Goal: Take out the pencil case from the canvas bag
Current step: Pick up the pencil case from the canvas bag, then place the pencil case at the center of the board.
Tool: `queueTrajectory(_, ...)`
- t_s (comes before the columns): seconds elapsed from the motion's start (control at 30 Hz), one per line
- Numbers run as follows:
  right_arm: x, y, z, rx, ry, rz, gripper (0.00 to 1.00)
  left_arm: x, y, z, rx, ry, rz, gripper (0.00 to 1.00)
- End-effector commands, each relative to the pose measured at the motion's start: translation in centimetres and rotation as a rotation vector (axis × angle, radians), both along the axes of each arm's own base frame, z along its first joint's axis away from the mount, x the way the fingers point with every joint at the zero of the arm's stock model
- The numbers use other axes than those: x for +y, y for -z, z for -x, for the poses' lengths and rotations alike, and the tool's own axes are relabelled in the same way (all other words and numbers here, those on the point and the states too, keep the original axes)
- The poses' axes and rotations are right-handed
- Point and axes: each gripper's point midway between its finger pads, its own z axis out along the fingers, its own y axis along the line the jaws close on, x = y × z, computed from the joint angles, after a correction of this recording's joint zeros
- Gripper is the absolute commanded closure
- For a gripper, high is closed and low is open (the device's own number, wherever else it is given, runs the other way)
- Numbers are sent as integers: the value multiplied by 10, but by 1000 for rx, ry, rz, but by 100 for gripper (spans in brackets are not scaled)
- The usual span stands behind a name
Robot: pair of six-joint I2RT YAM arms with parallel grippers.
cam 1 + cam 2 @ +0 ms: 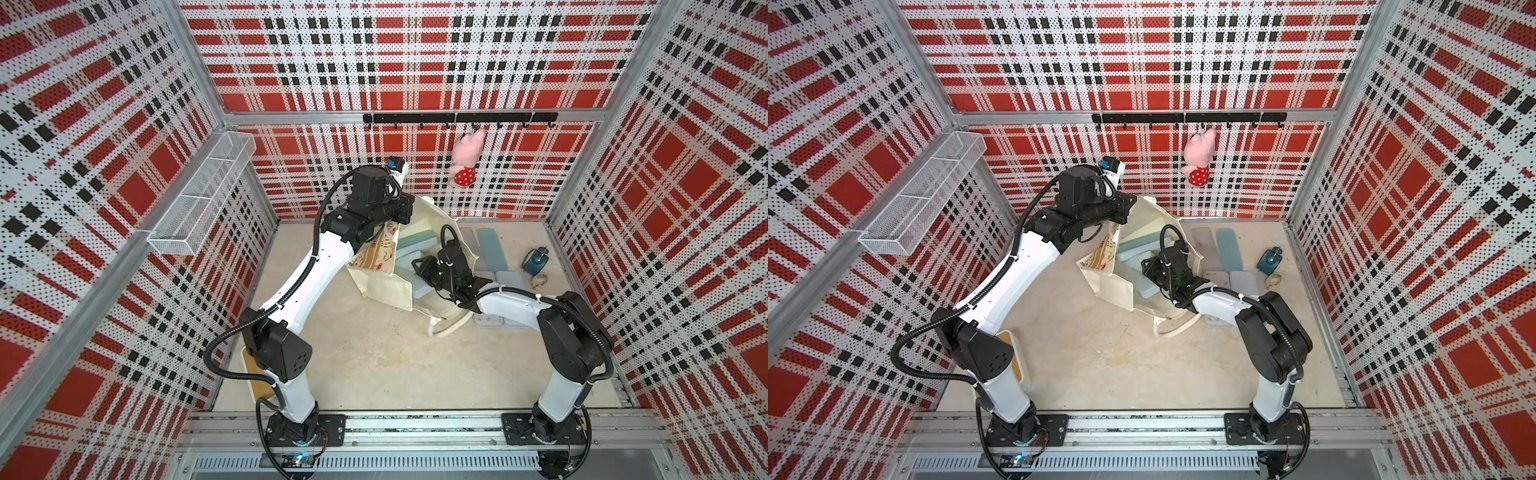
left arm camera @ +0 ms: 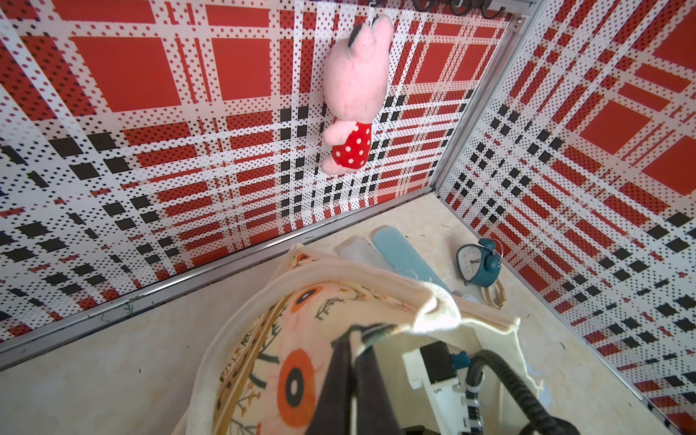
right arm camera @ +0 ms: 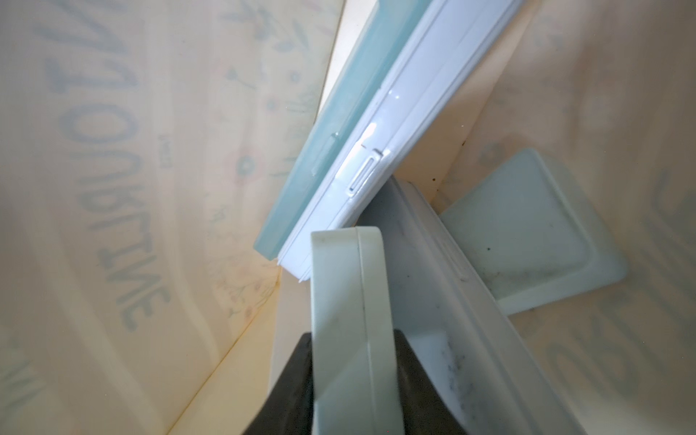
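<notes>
The cream canvas bag (image 1: 384,286) with flower-printed faces stands mid-table, its mouth held wide. My left gripper (image 2: 361,333) is shut on the bag's top rim (image 2: 437,301), lifted near the back wall; in a top view the left gripper (image 1: 409,205) shows at the bag's raised corner. Inside the bag, my right gripper (image 3: 354,339) is closing on a white pencil case (image 3: 346,293), one dark finger (image 3: 297,376) at each side. Beside it lean a teal case (image 3: 327,132), a white case (image 3: 399,113) and a pale one (image 3: 527,233). In both top views the right gripper (image 1: 419,268) (image 1: 1150,270) reaches into the bag's mouth.
Several flat cases lie outside the bag by the back right, among them a teal one (image 1: 490,249) and a pale one (image 1: 509,280). A teal alarm clock (image 1: 536,259) stands near the right wall. A pink plush (image 1: 467,158) hangs from the hook rail (image 1: 415,117). A wire basket (image 1: 199,195) is on the left wall.
</notes>
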Motion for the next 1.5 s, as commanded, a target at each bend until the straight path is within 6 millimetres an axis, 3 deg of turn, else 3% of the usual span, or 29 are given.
queueTrajectory(0.0,-7,-41,4,-113,12,9,68,28,-79,6,-190,-67,129,100)
queueTrajectory(0.47,-14,-94,48,-276,-42,121,70,68,-72,-9,-178,-162,175,100)
queueTrajectory(0.9,-43,-142,84,-496,-67,157,72,100,-68,-19,-175,-212,173,100)
queueTrajectory(1.33,-74,-181,101,-680,-94,324,77,121,-62,-27,-167,-260,159,100)
queueTrajectory(1.37,-75,-182,101,-688,-99,348,78,137,-63,-32,-171,-293,155,100)
queueTrajectory(1.47,-71,-186,107,-745,-157,406,82,147,-61,-38,-166,-315,150,100)
